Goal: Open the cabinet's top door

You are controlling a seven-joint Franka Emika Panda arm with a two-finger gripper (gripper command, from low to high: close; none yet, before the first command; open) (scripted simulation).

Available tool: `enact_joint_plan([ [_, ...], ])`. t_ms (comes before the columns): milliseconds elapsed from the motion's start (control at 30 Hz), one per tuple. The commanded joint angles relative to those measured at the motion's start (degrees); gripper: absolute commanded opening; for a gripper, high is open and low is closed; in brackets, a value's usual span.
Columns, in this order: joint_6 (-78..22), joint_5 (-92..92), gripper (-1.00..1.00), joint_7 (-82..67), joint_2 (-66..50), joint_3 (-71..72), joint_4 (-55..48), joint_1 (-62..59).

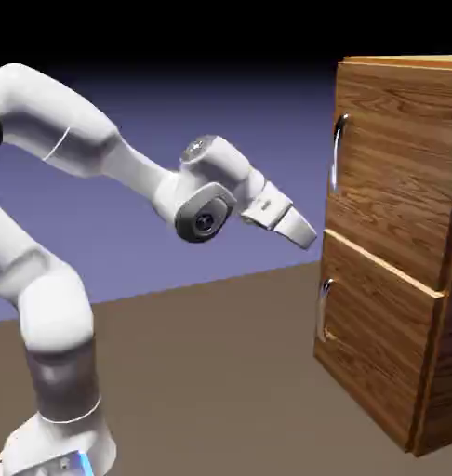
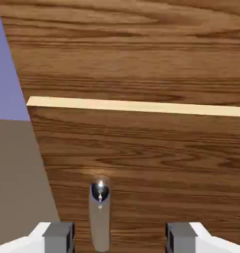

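At the right of the exterior view stood the cabinet (image 1: 397,251), a tall box of brown wood grain with swirling darker streaks, its front split by a pale, lighter-wood strip into two stacked doors. The top door (image 1: 397,167) was the larger panel and sat flush and shut, with a long, curved silver bar handle (image 1: 339,149) running upright along its left edge; the lower door (image 1: 378,353) carried one shorter silver handle (image 1: 324,309). That made two doors and two handles in all. The white arm (image 1: 90,149), smooth and rounded with grey joint caps, reached toward the cabinet, and its gripper (image 1: 304,231) hung short of the front, level with the seam between the doors, touching nothing. In the hand view its two blocky grey fingertips (image 2: 59,236) stood spread wide apart, with the shorter handle's glossy rounded end between them, probably still some way off.
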State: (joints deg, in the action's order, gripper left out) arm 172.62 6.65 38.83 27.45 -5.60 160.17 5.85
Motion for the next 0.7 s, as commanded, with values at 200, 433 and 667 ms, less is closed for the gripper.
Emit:
enact_joint_plan([
  [200, -3.59, 17.26, 0.00, -9.42, -13.51, -14.54, -2.14, 13.41],
  [433, -7.18, 34.51, 0.00, -18.84, -27.02, -29.08, -4.29, 26.82],
  [667, -10.77, 51.77, 0.00, -28.26, -40.52, -43.62, -6.43, 40.22],
])
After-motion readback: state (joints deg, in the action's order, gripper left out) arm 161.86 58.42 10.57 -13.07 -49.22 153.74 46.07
